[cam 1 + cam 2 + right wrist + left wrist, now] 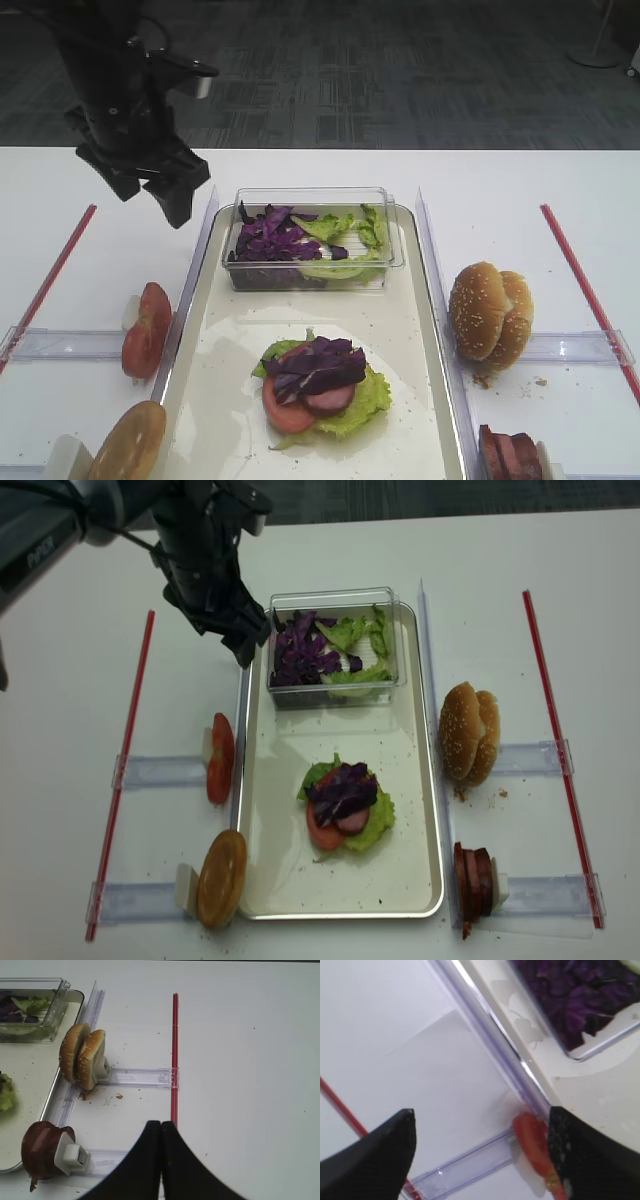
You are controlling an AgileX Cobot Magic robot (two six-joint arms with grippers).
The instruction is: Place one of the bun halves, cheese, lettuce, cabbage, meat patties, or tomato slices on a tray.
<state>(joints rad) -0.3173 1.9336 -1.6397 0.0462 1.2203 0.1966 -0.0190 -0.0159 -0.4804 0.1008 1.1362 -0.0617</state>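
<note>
My left gripper [152, 195] [482, 1115] [232, 640] hangs open and empty above the tray's left rim, beside the clear box. Tomato slices [145, 330] [535, 1145] stand on edge below it, by its right finger. On the cream tray [200, 400] lies a stack of lettuce [365, 400], a tomato slice, a meat patty and purple cabbage [320, 365]. A plain bun half [128, 442] stands front left. Sesame bun halves [490, 312] [82, 1057] and meat patties [508, 455] [40, 1152] stand right of the tray. My right gripper [160, 1124] is shut and empty over the table. Cheese is out of view.
A clear plastic box [310, 240] of cabbage and lettuce sits at the tray's far end. Clear plastic holders [70, 343] [140, 1077] carry the food on both sides. Red strips [48, 280] [175, 1060] run along the outer left and right.
</note>
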